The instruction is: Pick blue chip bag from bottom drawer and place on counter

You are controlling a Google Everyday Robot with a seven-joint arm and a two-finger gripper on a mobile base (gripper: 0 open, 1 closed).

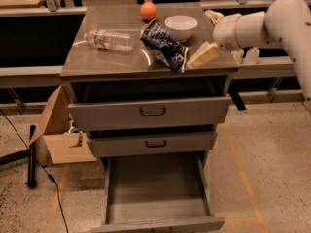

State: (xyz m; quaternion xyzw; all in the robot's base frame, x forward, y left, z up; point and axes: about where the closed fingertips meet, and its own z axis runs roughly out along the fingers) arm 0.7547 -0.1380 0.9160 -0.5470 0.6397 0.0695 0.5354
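The blue chip bag [164, 45] lies crinkled on the counter [112, 61], near its front edge, just in front of the white bowl. My gripper [200, 39] is over the counter's right end, just right of the bag. It is open and empty, with one cream finger [204, 55] low near the bag and the other up by the bowl. The bottom drawer [155, 191] is pulled out and its grey floor is bare.
A clear water bottle [109, 39] lies on the counter's left. An orange [148, 10] and a white bowl [181, 26] sit at the back. The two upper drawers [153, 111] stand slightly out. A cardboard box [60, 132] and a black cable [48, 178] are on the floor at left.
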